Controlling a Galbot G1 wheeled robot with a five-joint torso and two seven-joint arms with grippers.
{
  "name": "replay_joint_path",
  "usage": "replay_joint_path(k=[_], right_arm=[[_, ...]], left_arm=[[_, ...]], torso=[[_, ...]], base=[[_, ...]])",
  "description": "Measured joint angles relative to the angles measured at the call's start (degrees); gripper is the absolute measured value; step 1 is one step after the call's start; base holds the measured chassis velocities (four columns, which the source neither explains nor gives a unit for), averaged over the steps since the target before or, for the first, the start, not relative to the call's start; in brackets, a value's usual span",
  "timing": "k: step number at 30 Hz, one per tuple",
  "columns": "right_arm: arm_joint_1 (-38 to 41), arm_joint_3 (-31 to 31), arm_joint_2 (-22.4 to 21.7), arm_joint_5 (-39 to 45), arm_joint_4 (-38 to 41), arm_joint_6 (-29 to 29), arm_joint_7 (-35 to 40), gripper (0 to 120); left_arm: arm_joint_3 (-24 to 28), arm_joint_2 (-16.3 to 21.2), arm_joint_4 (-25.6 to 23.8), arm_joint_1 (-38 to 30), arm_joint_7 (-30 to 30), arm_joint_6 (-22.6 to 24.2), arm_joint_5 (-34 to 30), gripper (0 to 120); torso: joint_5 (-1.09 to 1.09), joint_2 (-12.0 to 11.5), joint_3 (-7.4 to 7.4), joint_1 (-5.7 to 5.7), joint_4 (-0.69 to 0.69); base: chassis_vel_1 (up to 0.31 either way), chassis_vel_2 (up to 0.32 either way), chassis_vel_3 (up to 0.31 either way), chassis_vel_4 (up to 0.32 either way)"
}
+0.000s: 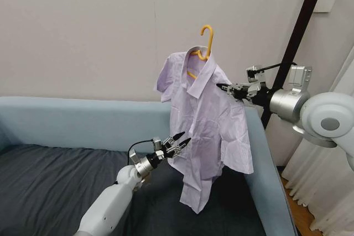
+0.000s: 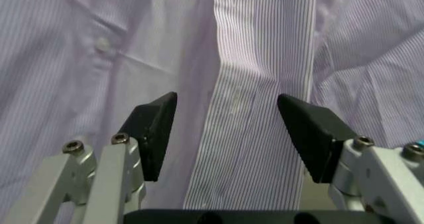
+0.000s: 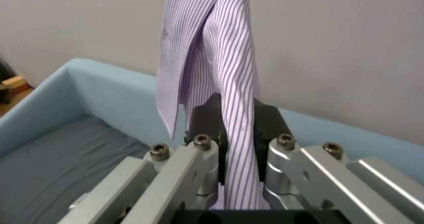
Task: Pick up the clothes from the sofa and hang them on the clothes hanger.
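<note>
One lilac striped shirt (image 1: 207, 120), a yellow hanger (image 1: 206, 40) in its collar, hangs above the sofa (image 1: 55, 120). The right fingers (image 3: 200, 117) are clamped on a fold at its shoulder. Lower down, the left fingers (image 2: 156, 127) are spread wide, with the shirt's front strip just ahead between them.

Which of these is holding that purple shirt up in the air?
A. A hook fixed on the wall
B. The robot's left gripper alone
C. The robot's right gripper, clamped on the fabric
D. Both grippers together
C: the right gripper is shut on a fold of the shirt near its shoulder. The left gripper is open at the shirt's lower front, and the hook of the yellow hanger catches on nothing.
</note>
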Motion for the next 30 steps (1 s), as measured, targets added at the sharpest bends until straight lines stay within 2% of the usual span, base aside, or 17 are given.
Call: replay_joint_path(k=[6,10,12,15,17,21,22,24,27,28,30], right_arm=[[-0.1,0.2,0.1,-0.1,0.0,0.0,-0.5,7],[-0.2,0.2,0.2,-0.4,-0.1,0.1,-0.7,7],[-0.2,0.2,0.2,-0.5,-0.2,0.1,-0.7,7],[-0.3,0.4,0.2,-0.8,-0.5,0.3,-0.8,7],[-0.3,0.4,0.2,-0.9,-0.5,0.3,-0.8,7],[-0.5,0.6,-0.1,-1.0,-0.5,0.4,-0.9,7],[-0.5,0.6,-0.1,-1.0,-0.5,0.4,-0.9,7],[-0.5,0.6,-0.5,-0.9,-0.3,0.4,-0.8,7],[-0.5,0.7,-1.1,-0.6,0.1,0.4,-0.5,7],[-0.5,0.9,-1.8,0.0,0.5,0.3,0.0,7],[-0.5,1.2,-2.2,0.6,0.7,0.0,0.6,7]], left_arm=[[0.5,-1.2,3.7,-2.9,3.0,0.7,1.2,65],[0.5,-1.4,4.0,-3.3,4.0,1.1,1.1,48],[0.5,-1.3,4.0,-3.3,4.3,1.2,1.1,45],[0.4,-0.8,3.7,-3.0,4.6,1.4,0.6,29],[0.3,-0.6,3.6,-3.0,4.6,1.4,0.4,25],[0.4,0.3,3.0,-3.3,4.0,1.2,-0.2,7],[0.4,0.3,3.0,-3.3,4.0,1.2,-0.2,7],[0.6,0.8,2.7,-3.9,2.6,0.4,-0.6,0],[1.0,1.3,2.3,-4.7,0.2,-0.7,-1.1,0],[1.2,2.0,1.9,-6.0,-2.8,-2.0,-1.5,0],[1.6,2.7,1.6,-7.3,-5.0,-3.2,-1.6,0]], torso=[[0.00,0.0,0.00,0.00,0.00],[0.00,0.0,0.00,0.00,0.01],[0.00,0.0,0.00,0.00,0.01],[-0.01,0.0,0.00,0.00,0.01],[0.00,0.0,-0.01,0.00,0.01],[-0.01,0.0,0.00,0.00,0.01],[-0.01,0.0,0.00,0.00,0.01],[-0.01,0.0,-0.01,0.00,0.00],[-0.01,0.0,0.00,0.00,0.00],[-0.01,0.0,-0.01,0.00,0.00],[0.00,0.0,-0.01,0.00,0.00]], base=[[0.000,0.000,0.000,0.000],[0.000,0.000,0.000,0.000],[0.000,0.000,0.000,0.000],[0.000,0.000,0.000,0.000],[0.000,0.000,0.000,0.000],[0.000,0.000,0.000,0.000],[0.000,0.000,0.000,0.000],[0.000,0.000,0.000,0.000],[0.000,0.000,0.000,0.000],[0.000,0.000,0.000,0.000],[0.000,0.000,0.000,0.000]])
